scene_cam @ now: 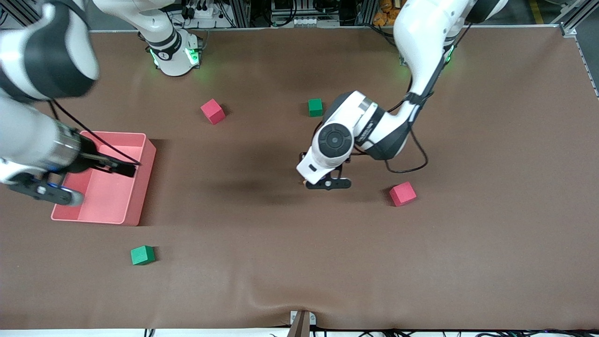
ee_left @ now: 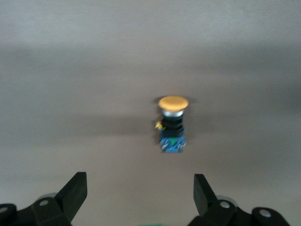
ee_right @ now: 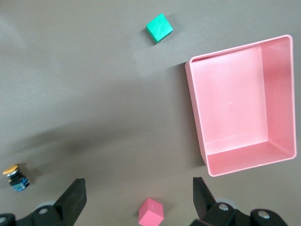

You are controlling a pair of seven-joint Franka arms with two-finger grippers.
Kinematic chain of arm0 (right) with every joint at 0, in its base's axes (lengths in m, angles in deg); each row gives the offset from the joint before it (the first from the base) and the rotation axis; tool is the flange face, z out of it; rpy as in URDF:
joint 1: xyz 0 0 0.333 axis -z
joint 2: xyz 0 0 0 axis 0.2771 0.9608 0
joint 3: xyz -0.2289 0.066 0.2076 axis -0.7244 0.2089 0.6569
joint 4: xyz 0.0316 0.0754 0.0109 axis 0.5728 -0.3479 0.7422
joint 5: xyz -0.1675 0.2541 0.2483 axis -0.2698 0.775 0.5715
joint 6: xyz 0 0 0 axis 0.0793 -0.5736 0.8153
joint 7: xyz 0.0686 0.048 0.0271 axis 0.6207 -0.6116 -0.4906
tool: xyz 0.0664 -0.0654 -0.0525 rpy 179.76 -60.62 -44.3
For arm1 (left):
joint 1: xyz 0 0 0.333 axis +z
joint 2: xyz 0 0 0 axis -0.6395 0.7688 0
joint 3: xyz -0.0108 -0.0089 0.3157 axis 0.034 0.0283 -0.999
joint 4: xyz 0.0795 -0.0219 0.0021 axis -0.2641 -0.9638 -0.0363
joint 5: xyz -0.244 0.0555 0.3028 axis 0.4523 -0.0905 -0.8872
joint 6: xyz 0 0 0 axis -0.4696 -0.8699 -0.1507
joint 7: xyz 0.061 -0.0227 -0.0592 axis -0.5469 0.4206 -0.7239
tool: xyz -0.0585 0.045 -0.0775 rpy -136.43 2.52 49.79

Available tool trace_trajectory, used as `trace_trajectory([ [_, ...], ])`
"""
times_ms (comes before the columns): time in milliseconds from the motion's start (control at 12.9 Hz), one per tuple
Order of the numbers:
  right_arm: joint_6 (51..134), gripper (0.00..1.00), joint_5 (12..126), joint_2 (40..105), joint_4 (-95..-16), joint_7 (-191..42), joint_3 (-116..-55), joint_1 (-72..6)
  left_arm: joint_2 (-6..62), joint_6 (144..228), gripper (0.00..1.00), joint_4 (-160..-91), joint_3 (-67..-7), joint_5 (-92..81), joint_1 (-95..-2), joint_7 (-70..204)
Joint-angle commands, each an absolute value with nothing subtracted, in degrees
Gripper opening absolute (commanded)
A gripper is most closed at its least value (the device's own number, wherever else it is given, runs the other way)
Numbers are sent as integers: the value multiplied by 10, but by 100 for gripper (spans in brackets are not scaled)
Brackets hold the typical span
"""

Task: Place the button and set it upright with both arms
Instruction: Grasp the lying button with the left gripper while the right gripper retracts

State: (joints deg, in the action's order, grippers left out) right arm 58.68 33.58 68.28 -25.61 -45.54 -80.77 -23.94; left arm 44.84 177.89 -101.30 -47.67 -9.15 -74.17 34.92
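**Ana:** Brown table point(scene_cam: 281, 262) all the way across, and the button point(ee_left: 172, 123) is lying on its side on the bare mat near the middle. Orange cap, black body, bluish end, plain as day in the left wrist view.

**Ben:** Can you spot it from the front?

**Ana:** Barely. The left arm's wrist covers that spot. The right wrist view catches it too, small at the edge point(ee_right: 15, 177).

**Ben:** And the left gripper point(ee_left: 136, 197)?

**Ana:** Hovering right over the button, fingers spread wide, nothing between them. It comes down at mid-table point(scene_cam: 327, 183).

**Ben:** What's around it?

**Ana:** A pink cube point(scene_cam: 403, 194) sits near that gripper, toward the left arm's end and slightly nearer the front camera. A green cube point(scene_cam: 315, 107) lies farther from the camera, beside the left arm's elbow. Another pink cube point(scene_cam: 213, 111) sits farther toward the right arm's end.

**Ben:** The right side?

**Ana:** The right gripper point(scene_cam: 100, 166) hangs above the pink tray point(scene_cam: 140, 196) at its end of the table, fingers apart and holding nothing point(ee_right: 136, 197). The tray looks bare inside. A second green cube point(scene_cam: 142, 255) lies nearer the camera than the tray.
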Motion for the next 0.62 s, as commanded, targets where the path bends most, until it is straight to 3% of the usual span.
trace_trajectory([
  [0, 576, 100, 305, 630, -288, -433, -765, -207, 494, 1811, 100, -975, -481, -85, -753, 346],
  [386, 673, 100, 310, 460, -499, -448, -759, -168, 538, 1844, 100, -949, -480, -63, -761, 345],
  [541, 677, 100, 310, 441, -520, -471, -757, -153, 543, 1843, 100, -953, -481, -59, -761, 343],
])
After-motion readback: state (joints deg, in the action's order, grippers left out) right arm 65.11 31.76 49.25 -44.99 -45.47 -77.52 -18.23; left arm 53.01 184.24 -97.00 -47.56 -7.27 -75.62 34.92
